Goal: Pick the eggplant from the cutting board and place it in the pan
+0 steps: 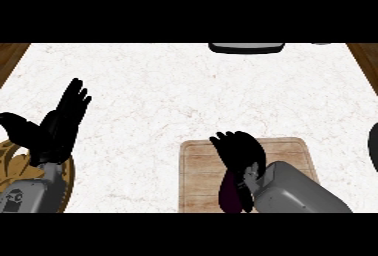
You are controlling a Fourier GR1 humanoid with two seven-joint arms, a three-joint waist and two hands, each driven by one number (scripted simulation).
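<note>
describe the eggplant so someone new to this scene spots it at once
Find the pale wooden cutting board near the white marble counter's front edge. The dark purple, elongated eggplant lies on it under the black right hand, the only purple thing in view.

Left robot hand (55, 127) black, right robot hand (238, 150) black; grey boxy forearms, smooth casings.

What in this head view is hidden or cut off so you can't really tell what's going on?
- Eggplant: mostly covered by the right hand; whether the fingers grip it cannot be told.
- Dark object at the right edge: cut off, unidentifiable.
- Dark item at the top edge: cut off.
- Golden plate: partly behind the left hand.
</note>
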